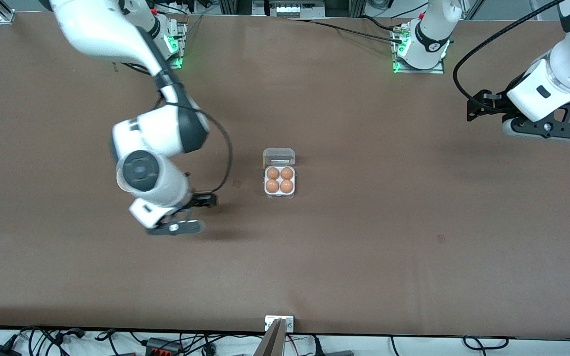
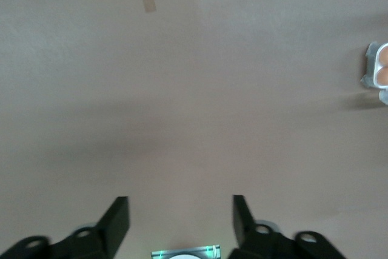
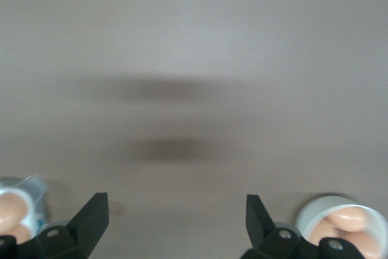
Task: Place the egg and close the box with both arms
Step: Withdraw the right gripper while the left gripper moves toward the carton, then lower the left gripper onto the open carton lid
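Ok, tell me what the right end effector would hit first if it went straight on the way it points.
Probably nothing but the bare brown table: the right end effector, fingers open, faces empty surface.

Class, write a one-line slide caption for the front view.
Four eggs fill the open box; right pincer and left pincer hang over bare table.

No legible text (anywhere visible)

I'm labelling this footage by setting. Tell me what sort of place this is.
Most likely a robotics lab bench, not a kitchen. A large bare brown table carries only the box holding four eggs. The right gripper and left gripper both hang open over it, and cables and power strips line its edge.
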Tool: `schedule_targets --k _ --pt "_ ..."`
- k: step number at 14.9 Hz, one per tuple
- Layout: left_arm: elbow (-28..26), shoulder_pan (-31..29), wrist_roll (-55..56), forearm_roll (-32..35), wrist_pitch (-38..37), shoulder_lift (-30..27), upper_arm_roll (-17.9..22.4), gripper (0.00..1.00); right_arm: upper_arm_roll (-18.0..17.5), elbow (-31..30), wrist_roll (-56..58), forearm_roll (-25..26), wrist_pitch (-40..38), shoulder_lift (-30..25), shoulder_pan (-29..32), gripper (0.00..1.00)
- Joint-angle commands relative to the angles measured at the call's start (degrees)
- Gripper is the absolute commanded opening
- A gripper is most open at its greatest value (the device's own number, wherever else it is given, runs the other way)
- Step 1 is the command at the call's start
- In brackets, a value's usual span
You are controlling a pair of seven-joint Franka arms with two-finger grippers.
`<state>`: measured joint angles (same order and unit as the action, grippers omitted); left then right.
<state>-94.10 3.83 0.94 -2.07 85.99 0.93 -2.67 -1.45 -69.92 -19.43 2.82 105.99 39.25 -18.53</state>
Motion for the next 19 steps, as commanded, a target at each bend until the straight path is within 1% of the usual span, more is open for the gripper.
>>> schedule_targets --k 1,2,3,5,7,8,10,12,14,16,17,19 --pt "2.69 0.65 -1.04 1.1 -2.76 1.36 -0.14 0.1 -1.09 -0.75 4.63 -0.1 -2.8 -3.03 5.25 1.0" --pt "2.6 0.65 -1.21 1.02 -2.94 1.36 -0.14 0.02 -1.01 -0.75 6.66 -0.7 -4.29 -3.47 6.83 1.0" --pt "2.69 0.65 -1.47 1.01 -4.16 1.36 -0.14 0.01 -1.01 -0.75 7.03 -2.02 -5.35 -4.96 8.67 1.0" --pt "2.25 1.18 -1.47 0.49 -5.22 1.36 -0.32 0.01 -0.92 -0.75 7.82 -2.47 -7.37 -6.28 11.75 1.0" --pt "1.46 4.77 -0.68 0.4 -5.31 1.62 -1.02 0.01 -0.57 -0.66 10.45 -2.38 -8.78 -7.77 14.13 1.0" --pt "1.02 7.83 0.1 -0.21 -5.31 2.23 -1.02 0.01 -0.57 -0.92 12.03 -2.38 -9.22 -8.57 15.79 1.0" --pt "0.76 12.06 4.13 -3.27 -4.7 3.72 -1.02 0.01 -0.57 -3.54 16.68 -2.21 -10.28 -11.72 18.0 1.0" --pt "0.67 16.63 10.97 -6.1 -1.11 5.31 -1.02 0.01 -0.57 -8.11 17.32 -2.12 -9.58 -16.55 20.02 1.0" --pt "0.67 22.59 16.87 -6.37 3.02 7.5 -1.02 0.01 -0.57 -11.72 17.4 -2.29 -9.31 -21.12 21.95 1.0" --pt "0.84 27.18 20.84 -6.63 7.68 10.83 -1.11 0.01 -0.57 -14.71 18.72 -2.47 -8.26 -25.34 23.98 1.0" --pt "0.84 29.63 22.33 -7.76 10.48 12.76 -1.02 0.01 -0.57 -16.12 18.72 -2.38 -6.87 -27.28 24.94 1.0" --pt "0.76 33.94 27.5 -7.78 16.37 16.63 -1.02 0.01 -0.74 -19.98 19.68 -2.47 -2.13 -30.01 26.18 1.0"
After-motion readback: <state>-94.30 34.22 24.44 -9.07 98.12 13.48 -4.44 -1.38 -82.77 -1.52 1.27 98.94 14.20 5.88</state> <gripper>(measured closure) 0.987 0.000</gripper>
